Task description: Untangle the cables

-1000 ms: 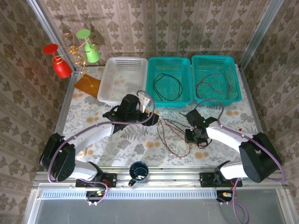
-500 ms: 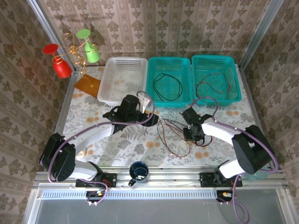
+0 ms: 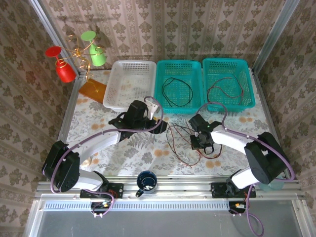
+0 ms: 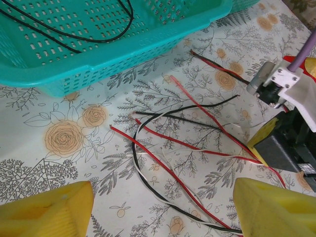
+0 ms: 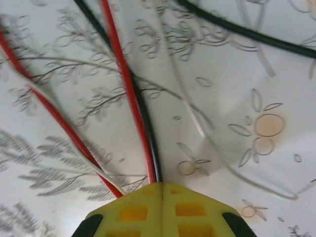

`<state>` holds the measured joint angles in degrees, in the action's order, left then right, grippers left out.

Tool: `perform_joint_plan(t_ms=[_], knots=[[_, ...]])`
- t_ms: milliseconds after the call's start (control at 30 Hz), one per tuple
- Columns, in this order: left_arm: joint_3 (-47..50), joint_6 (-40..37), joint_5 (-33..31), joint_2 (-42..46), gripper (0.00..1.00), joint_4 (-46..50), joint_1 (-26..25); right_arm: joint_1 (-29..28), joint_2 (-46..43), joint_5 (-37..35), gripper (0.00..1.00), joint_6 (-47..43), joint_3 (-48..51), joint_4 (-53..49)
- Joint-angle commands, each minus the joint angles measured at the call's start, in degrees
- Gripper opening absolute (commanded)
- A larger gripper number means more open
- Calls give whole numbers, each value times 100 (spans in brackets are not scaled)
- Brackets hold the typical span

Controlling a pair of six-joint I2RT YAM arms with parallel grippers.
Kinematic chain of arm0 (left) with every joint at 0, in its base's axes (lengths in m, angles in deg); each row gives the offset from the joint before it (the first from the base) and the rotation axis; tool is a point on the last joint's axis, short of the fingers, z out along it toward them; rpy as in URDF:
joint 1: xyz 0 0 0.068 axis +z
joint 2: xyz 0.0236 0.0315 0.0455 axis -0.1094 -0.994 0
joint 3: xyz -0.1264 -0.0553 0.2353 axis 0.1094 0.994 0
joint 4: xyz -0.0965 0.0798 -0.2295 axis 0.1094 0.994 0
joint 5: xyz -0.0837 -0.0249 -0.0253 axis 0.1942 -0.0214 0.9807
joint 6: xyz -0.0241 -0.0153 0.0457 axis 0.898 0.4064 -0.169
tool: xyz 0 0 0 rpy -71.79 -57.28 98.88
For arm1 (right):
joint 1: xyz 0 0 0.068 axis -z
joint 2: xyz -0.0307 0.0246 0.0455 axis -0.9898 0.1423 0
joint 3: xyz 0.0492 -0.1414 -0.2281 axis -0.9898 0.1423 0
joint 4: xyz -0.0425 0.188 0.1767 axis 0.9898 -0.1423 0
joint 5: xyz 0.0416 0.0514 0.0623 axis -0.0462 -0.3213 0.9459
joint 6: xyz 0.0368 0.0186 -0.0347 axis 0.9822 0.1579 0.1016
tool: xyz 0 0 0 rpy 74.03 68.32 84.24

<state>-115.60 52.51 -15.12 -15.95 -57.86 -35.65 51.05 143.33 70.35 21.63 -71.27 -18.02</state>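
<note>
Right wrist view first: my right claw (image 5: 162,185) is clamped shut, and a thin red wire (image 5: 129,94) with a thin black wire (image 5: 94,22) pressed against it runs straight into the seam between my yellow fingers (image 5: 131,212). So I've got a pinch on two strands at once.

They belong to the loose tangle of red, black and white cables (image 3: 180,143) lying on the flowered tablecloth (image 3: 123,153), just in front of the middle teal plastic basket (image 3: 179,110).

My left claw (image 3: 160,123) hangs at the front left corner of that basket, its yellow pads spread wide with nothing between them.

Progress, as I read it:
- One coiled black cable (image 3: 177,91) already lies inside the middle basket.
- One dark red cable (image 3: 224,94) lies in the second teal basket (image 3: 229,106), right of it.
- The tangle is what's left.

Left wrist view shows the tangle (image 4: 173,148) crossing over itself several times. The strands are limp and hair-thin, and they overlap, so I'd judge the job about half done.
</note>
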Motion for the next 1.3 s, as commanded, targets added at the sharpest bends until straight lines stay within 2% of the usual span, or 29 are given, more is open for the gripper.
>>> perform_joint_plan(t_ms=[0,200,367,433,500,567,667,933,1067,1267], knots=[[-107,106,-39,245,75,277,52,-53,-556,291,0,-194,74,51],[-383,545,107,263,73,421,242,-35,-1588,185,0,-282,-22,-323],[-573,615,215,246,73,409,281,70,-2028,178,0,-335,-100,-393],[-602,626,246,210,73,410,281,70,-1883,219,2,-338,-163,-321],[-604,631,255,170,73,411,282,62,-1425,274,16,-319,-341,-258],[-584,632,255,157,73,401,277,45,-916,251,23,-401,-533,-204],[-534,657,247,198,73,428,277,22,-202,145,29,-606,-878,-173],[-310,638,141,451,73,491,350,-113,787,-382,31,-1176,-1411,-222],[-274,615,150,495,73,489,400,-174,838,-682,30,-1248,-1292,237],[-269,614,158,501,73,472,417,-253,643,-639,31,-866,-727,1102]])
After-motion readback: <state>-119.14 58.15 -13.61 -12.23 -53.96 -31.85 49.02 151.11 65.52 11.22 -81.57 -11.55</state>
